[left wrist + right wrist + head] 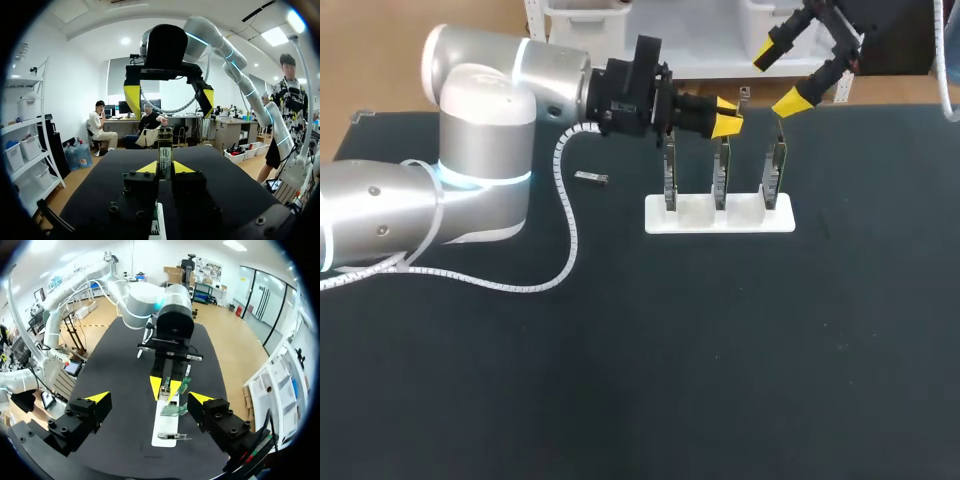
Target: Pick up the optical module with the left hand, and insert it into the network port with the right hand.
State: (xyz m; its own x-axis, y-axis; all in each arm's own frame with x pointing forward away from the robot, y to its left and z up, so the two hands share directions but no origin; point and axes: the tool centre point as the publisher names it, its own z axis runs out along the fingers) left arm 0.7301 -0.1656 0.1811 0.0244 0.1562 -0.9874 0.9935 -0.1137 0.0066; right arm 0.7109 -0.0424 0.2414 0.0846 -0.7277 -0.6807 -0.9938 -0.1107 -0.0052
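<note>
Bright, even overhead light; the matte black tabletop (740, 360) shows scarcely any shadow (soft highlights gleam on the glossy silver left arm (480, 75)).

I see a table (720, 350) covered in a black mat. A white holder (719, 215) stands on it. A small silver module (591, 178) lies flat left of the holder, and a white spiral cable (520, 285) trails farther left.

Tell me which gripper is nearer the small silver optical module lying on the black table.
Left. The left gripper grips another small silver optical module, not far from the one on the table; the right gripper hangs open above the far green board.
</note>
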